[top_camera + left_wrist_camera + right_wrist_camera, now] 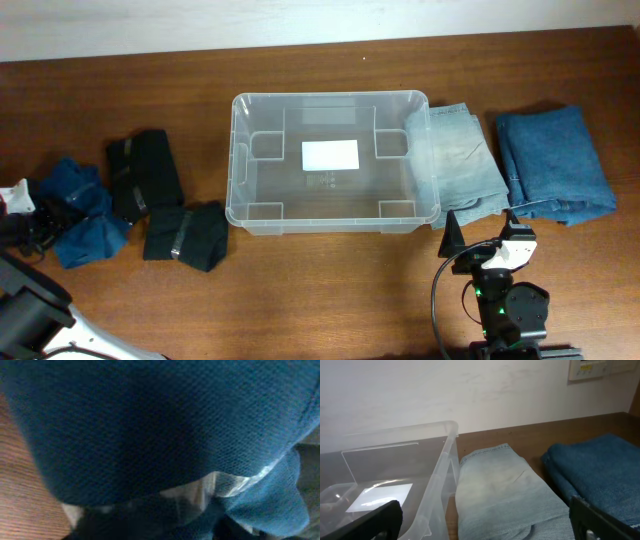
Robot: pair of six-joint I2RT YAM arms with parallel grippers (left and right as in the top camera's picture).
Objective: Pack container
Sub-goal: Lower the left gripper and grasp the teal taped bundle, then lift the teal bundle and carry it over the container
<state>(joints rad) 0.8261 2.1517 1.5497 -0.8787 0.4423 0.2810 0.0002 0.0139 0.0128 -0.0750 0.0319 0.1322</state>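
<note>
Container sits mid-table. Right gripper hovers just off its near right corner, fingers spread wide. Left gripper is well left of it, at blue cloth — its grip state cannot be told

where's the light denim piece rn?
Overhead view, right side: the folded light denim lies between the container and the darker blue folded cloth, just ahead of the right gripper.

On the right of the wooden tabletop we see a folded pale denim garment lying just beside a folded dark blue cloth. On the left we find a folded black garment, a second black garment near it, and a crumpled blue garment beside both. Behind, we make out a pale wall carrying a white panel.
</note>
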